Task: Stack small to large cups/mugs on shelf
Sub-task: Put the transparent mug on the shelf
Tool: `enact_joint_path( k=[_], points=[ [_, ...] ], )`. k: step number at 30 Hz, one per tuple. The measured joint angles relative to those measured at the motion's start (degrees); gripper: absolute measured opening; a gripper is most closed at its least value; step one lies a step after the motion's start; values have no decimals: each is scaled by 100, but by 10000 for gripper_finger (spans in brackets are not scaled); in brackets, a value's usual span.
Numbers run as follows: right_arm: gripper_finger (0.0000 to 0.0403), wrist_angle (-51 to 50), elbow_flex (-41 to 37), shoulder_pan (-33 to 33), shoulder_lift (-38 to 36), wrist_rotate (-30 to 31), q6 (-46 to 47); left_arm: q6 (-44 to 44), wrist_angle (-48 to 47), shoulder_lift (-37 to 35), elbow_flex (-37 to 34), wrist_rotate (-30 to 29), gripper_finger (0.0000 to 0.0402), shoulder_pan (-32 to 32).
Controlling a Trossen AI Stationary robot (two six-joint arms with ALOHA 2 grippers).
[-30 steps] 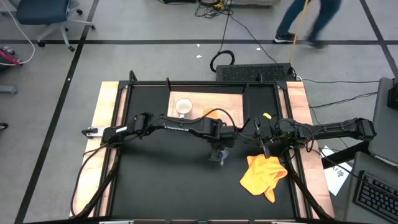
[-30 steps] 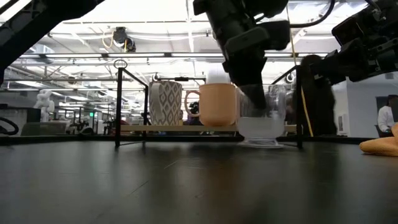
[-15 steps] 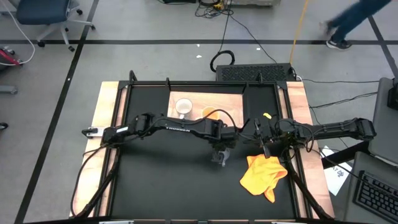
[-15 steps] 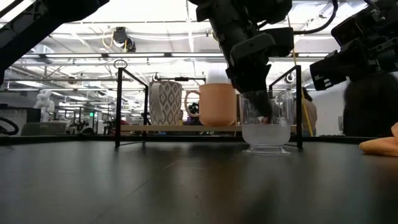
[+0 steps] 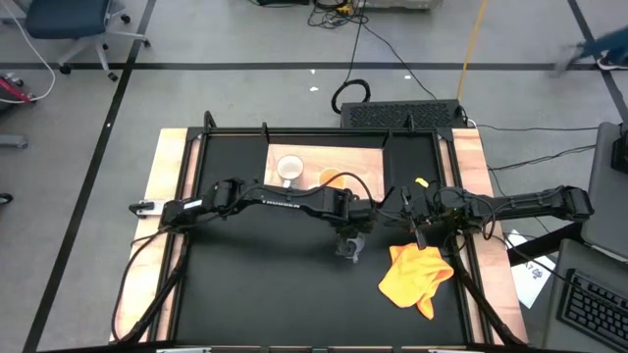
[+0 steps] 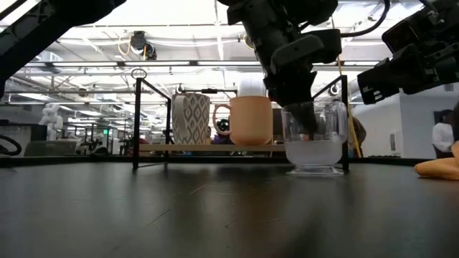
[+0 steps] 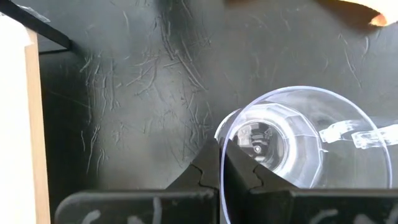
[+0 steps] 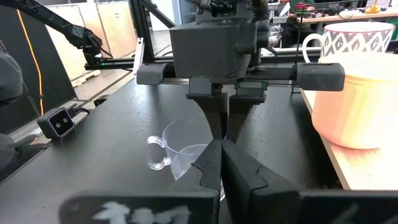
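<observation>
The clear glass cup (image 6: 314, 147) stands upright at mid-table, in front of the shelf (image 5: 365, 160). My left gripper (image 7: 221, 167) comes down on it from above and is shut on its rim. The cup also shows in the high view (image 5: 346, 251). The white patterned mug (image 6: 191, 118) and the orange-yellow mug (image 6: 252, 120) stand on their bases on the shelf board (image 6: 215, 148). My right gripper (image 8: 221, 149) is shut and empty, to the right of the cup (image 5: 416, 233), pointing toward it. My left gripper pinches the glass cup's rim wall (image 7: 219, 146) on the side away from its handle (image 7: 354, 134), one finger inside the cup and one outside. The fingers point down from above. The cup is upright, its base at the tabletop; whether it rests there I cannot tell.
A yellow cloth (image 5: 416, 275) lies on the table near the right front, close to my right gripper. Thin black shelf posts (image 6: 136, 118) stand at the shelf's ends. A person (image 6: 445, 136) stands in the room beyond the table.
My left gripper has carried the glass cup a little toward the table's right edge, keeping it upright and low at the tabletop. A person has walked off to the right behind the table.
</observation>
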Motion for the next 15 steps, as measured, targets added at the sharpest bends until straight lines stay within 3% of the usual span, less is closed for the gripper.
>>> enact_joint_path(
  k=[15],
  points=[
    [0, -22, 0, 1, 0, 1, 2, -130, 626, -59, -730, 0, 1, -26]
  ],
)
